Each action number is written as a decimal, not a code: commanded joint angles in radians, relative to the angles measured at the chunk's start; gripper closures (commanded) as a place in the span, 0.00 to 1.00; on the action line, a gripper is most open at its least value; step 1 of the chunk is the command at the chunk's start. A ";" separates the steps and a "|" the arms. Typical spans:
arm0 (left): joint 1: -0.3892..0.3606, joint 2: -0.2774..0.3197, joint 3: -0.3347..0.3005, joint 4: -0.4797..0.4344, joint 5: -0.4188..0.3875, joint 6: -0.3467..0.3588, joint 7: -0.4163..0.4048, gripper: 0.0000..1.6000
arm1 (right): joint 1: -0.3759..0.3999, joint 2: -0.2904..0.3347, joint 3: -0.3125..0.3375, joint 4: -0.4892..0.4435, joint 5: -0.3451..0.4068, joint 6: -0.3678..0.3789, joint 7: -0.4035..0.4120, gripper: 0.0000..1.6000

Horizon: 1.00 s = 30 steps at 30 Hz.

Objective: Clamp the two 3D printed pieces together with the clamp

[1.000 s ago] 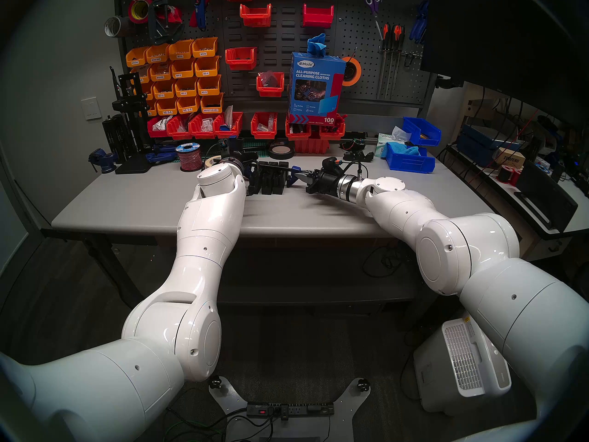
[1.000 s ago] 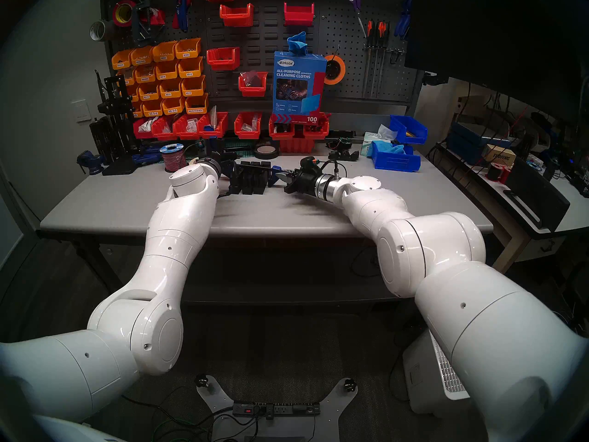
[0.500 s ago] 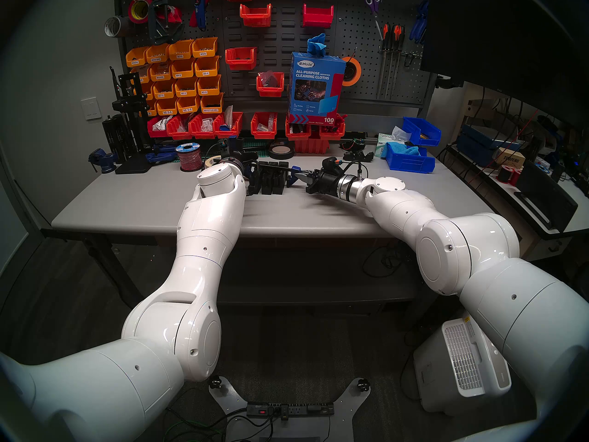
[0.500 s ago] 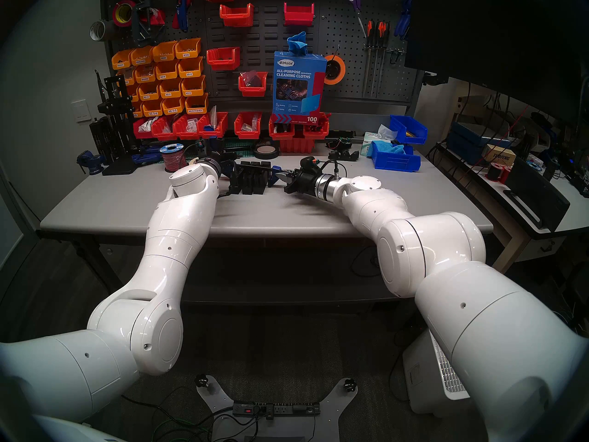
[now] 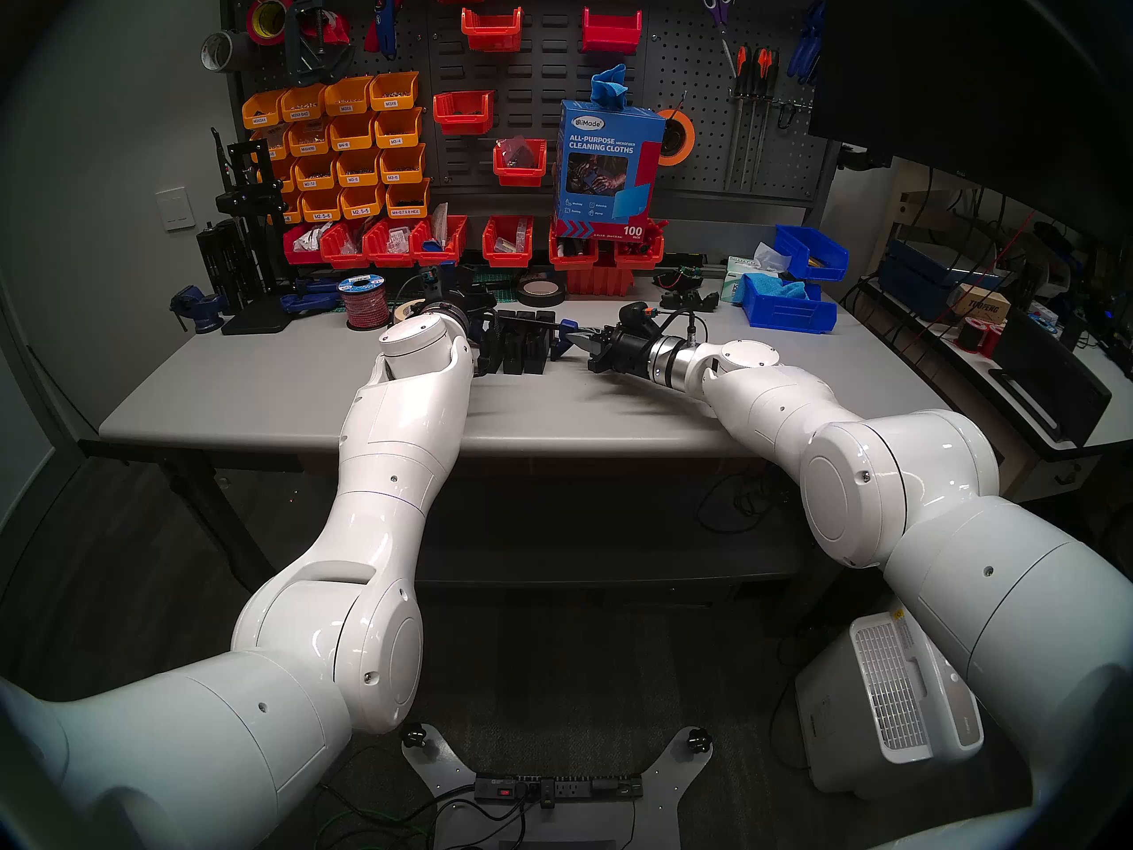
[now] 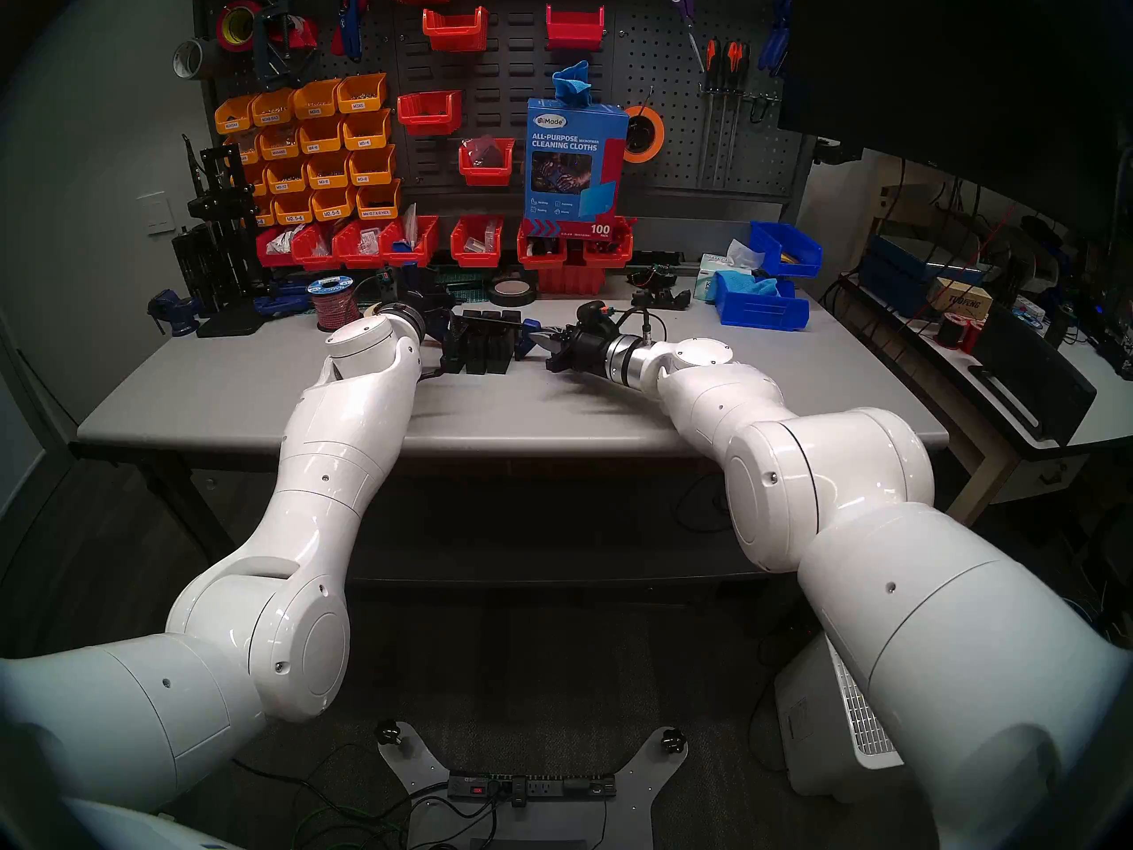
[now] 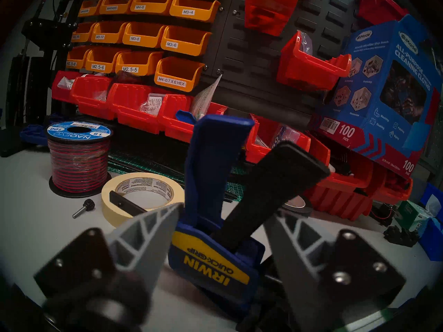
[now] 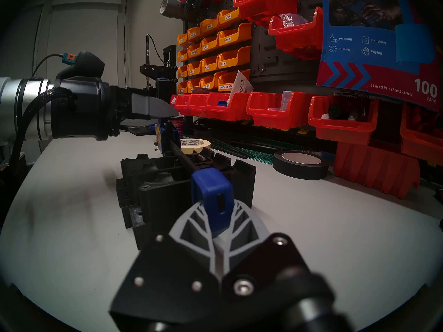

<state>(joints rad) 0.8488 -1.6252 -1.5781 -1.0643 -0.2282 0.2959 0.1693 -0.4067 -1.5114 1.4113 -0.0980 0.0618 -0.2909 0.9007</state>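
Two 3D printed pieces (image 5: 521, 346) side by side at tabletop (image 5: 276, 395) centre. Clamp (image 7: 211, 247) bar across their tops — handle end at 9 o'clock, end stop at 3. Left end effector (image 7: 225, 219) straddles handle, 9 o'clock of pieces. Right end effector (image 8: 217, 219) pinches end stop, 3 o'clock. Tape roll (image 5: 539, 292) at 12 behind pieces; wire spool (image 5: 366, 303) at 10; bins (image 5: 788, 306) at 2.
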 commanded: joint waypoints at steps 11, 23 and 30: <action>-0.053 0.033 0.031 -0.060 0.027 -0.020 -0.038 0.00 | 0.038 -0.006 0.003 -0.029 0.002 -0.003 0.001 1.00; -0.049 0.097 0.082 -0.074 0.074 -0.025 -0.103 0.00 | 0.039 -0.008 0.007 -0.029 0.005 -0.004 0.000 1.00; -0.036 0.136 0.115 -0.084 0.104 -0.029 -0.148 0.00 | 0.038 -0.008 0.009 -0.029 0.006 -0.005 -0.003 1.00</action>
<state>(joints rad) 0.8487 -1.5308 -1.4865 -1.1016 -0.1475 0.2916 0.0644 -0.4075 -1.5134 1.4145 -0.0972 0.0621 -0.2921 0.9038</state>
